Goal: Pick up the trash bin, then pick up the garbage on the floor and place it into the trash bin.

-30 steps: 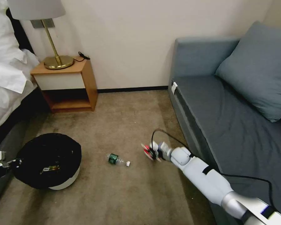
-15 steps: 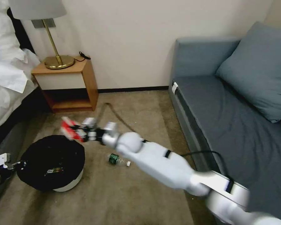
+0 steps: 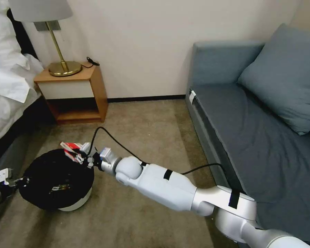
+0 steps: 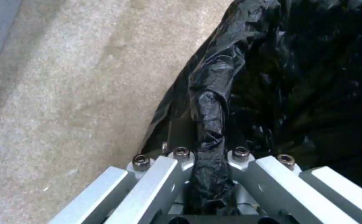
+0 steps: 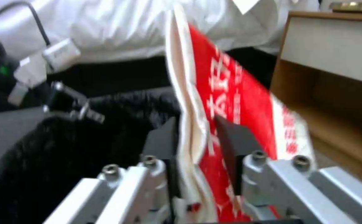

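Bed: white bedding at the far left, beside the wooden nightstand with its brass lamp.
Left tool: clenched on the trash bin's rim, the folded black liner pinched between its fingers; in the head view it sits at the bin's left edge.
Trash bin: on the carpet at lower left, white wall showing under the black bag; some litter lies inside it.
Red-and-white packet: pinched at one end by the right tool, over the bin's far rim, not yet inside; the wrist view shows it standing on edge between the pads.
Right tool: grasping the packet, arm stretched across the floor from the right, reaching the bin's far edge.
Sofa: grey-blue sofa with a cushion along the right, well apart from the work.
Step in hand: dropping the packet into the bin, judging by its place.
Doing it well: bring the packet further over the middle of the opening before letting go, since at the rim a light, flat packet could slide off outside; the left tool should hold the bin steady.
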Controlling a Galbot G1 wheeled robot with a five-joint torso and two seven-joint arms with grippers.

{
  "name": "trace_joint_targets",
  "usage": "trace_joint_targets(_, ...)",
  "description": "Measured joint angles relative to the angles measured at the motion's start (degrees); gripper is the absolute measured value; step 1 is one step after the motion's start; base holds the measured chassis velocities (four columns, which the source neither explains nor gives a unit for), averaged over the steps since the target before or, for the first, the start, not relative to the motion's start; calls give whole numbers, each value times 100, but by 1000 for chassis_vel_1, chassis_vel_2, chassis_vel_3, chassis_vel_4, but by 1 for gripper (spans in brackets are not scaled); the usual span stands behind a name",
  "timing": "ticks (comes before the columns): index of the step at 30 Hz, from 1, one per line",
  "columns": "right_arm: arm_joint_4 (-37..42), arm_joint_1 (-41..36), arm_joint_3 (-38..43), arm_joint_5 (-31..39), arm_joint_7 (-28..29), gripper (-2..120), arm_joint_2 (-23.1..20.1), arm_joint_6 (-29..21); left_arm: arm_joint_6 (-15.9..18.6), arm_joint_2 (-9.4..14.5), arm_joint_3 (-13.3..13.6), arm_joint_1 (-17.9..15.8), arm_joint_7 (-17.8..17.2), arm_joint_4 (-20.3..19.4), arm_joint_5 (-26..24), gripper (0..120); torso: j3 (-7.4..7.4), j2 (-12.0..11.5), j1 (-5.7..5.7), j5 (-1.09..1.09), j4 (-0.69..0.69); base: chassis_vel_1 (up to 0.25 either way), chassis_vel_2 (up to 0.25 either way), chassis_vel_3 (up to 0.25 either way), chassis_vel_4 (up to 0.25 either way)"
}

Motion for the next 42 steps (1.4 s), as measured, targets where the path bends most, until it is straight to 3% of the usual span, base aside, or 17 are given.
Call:
trace_joint_targets(2, 0, 0, -51, -15, 44, 30, -2, -33, 3, -16, 1, -5, -1, -13, -1, 3, 0, 0, 0, 0, -1, 0, 0, 0, 0)
trace_joint_targets(4, 12, 7, -155, -48, 107, 42, -7, -101, 15, -56, -2, 4, -13, -71, -1, 3, 0, 0, 0, 0, -2, 0, 0, 0, 0)
trace_joint_targets(8, 73, 34, -286, -57, 116, 52, -10, -143, 15, -76, -36, 43, -14, -96, -2, 3, 0, 0, 0, 0, -1, 0, 0, 0, 0)
trace_joint_targets(11, 165, 50, -403, -49, 119, 68, -14, -145, 15, -80, -54, 48, -14, -70, -2, 3, 0, 0, 0, 0, 0, 0, 0, 0, 0)
trace_joint_targets(13, 184, 51, -413, -48, 119, 70, -14, -145, 15, -82, -54, 46, -14, -69, -2, 3, 0, 0, 0, 0, 0, 0, 0, 0, 0)
trace_joint_targets(14, 243, 50, -415, -45, 115, 78, -16, -140, 15, -88, -54, 34, -14, -57, -2, 3, 0, 0, 0, 0, 0, 0, 0, 0, 0)
trace_joint_targets(19, 324, 60, -122, 50, 90, 95, -18, -176, 13, -80, -46, -1, -16, 37, -3, 3, 0, 0, 0, 0, -1, 0, 0, 0, 0)
trace_joint_targets(26, 416, -4, 261, 99, 40, 100, -22, -520, 3, -16, -64, -36, -9, 147, -34, 3, 0, 0, 0, 0, -1, 0, 0, 0, 0)
trace_joint_targets(29, 632, -385, 523, 262, -28, 100, -69, -1155, -2, 31, -160, 5, -1, 157, -82, 3, 0, 0, 0, 3, 1, 0, 0, 0, 0)
trace_joint_targets(30, 632, -385, 523, 262, -28, 100, -69, -1155, -2, 31, -160, 5, -1, 157, -82, 3, 0, 0, 0, 3, 1, 0, 0, 0, 0)
trace_joint_targets(32, 695, -699, 822, 367, -241, 100, -361, -1528, -7, 45, -205, 29, 8, 202, -92, 3, 0, 0, 0, 3, 2, 0, 0, 0, 0)
trace_joint_targets(39, 543, -1030, 1443, 460, -628, 100, -767, -1681, -19, 51, -207, 30, 19, 282, -88, 3, -1, 0, 0, 2, -3, 0, 0, 0, 0)
trace_joint_targets(42, 108, -1128, 1663, 79, -887, 100, -940, -1725, -21, 49, -211, 44, 19, 262, -77, 3, 0, 0, 0, 1, 0, 0, 0, 0, 0)
